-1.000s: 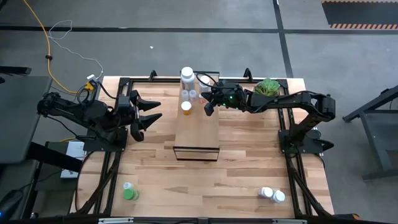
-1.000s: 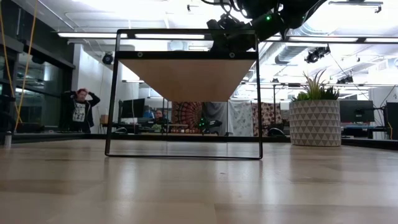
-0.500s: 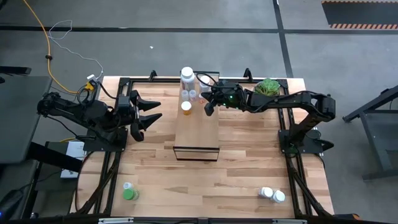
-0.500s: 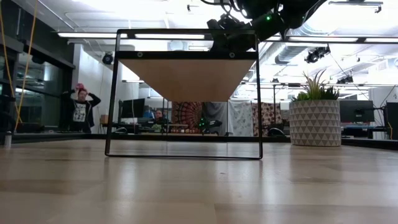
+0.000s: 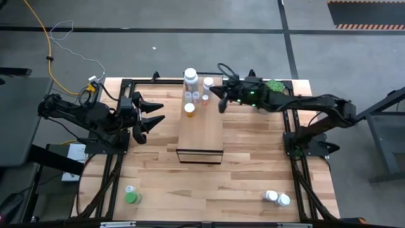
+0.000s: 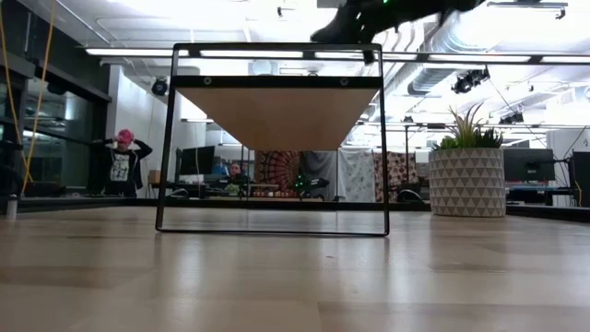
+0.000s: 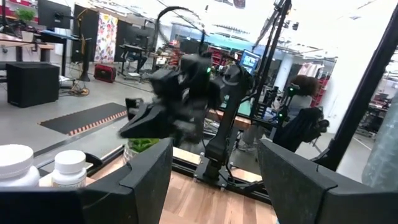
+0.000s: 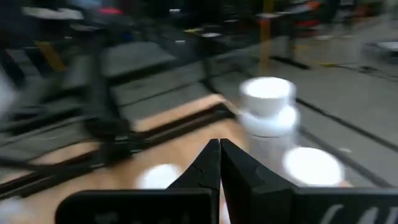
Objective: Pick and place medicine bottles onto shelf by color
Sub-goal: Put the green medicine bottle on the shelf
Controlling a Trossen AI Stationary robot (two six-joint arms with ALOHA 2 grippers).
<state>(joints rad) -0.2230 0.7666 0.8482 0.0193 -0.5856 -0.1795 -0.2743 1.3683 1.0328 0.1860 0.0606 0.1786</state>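
The shelf (image 5: 200,130) stands mid-table, its pale top on a thin black frame (image 6: 275,138). Several medicine bottles stand on its far end: a tall white one (image 5: 190,77), a white-capped one (image 5: 208,82), an orange one (image 5: 189,109) and small ones (image 5: 196,96). My right gripper (image 5: 221,105) hovers shut and empty just off the shelf's far right corner; its wrist view shows the shut fingers (image 8: 219,149) before a white bottle (image 8: 268,115). My left gripper (image 5: 157,111) waits open and level left of the shelf. A green bottle (image 5: 131,196) and two white bottles (image 5: 277,198) stand on the table near its front edge.
A potted green plant (image 5: 274,85) stands at the table's far right, under my right arm, and its patterned pot (image 6: 466,180) shows in the low view. Black arm frames run along both table sides. People show in the room beyond.
My right gripper, shut throughout, has risen and drawn back from the shelf's far end toward the table's right edge. This uncovers a white-capped bottle and a small red one on the shelf. The bottles and my left arm have kept still.
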